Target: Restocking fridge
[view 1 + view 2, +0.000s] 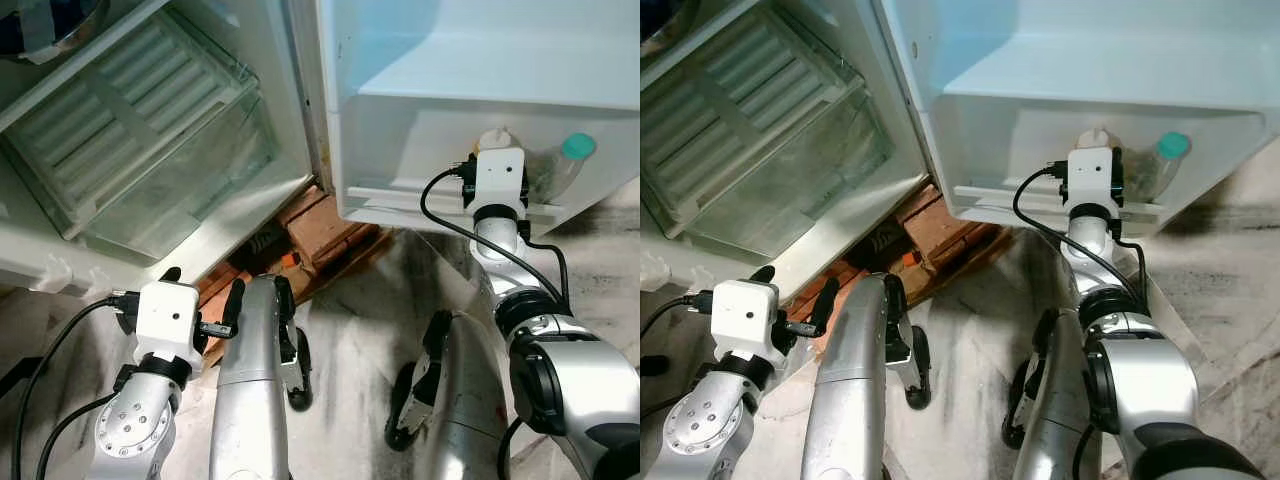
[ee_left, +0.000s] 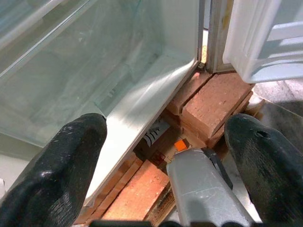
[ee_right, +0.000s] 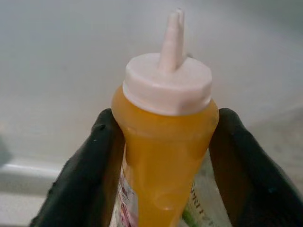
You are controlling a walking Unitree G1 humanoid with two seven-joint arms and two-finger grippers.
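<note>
R pincer: clamped on orange sauce bottle, held in fridge door shelf.
L pincer: spread wide, nothing held, low by bricks.

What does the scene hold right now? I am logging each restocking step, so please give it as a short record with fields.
Place: open fridge, crisper drawer on the robot's left, door shelf on its right
Right gripper: shut on orange squeeze bottle, at the door shelf
Bottle cap: pale, with pointed nozzle
Also in shelf: clear bottle with teal cap
Left gripper: open, low, facing bricks under the fridge
</note>
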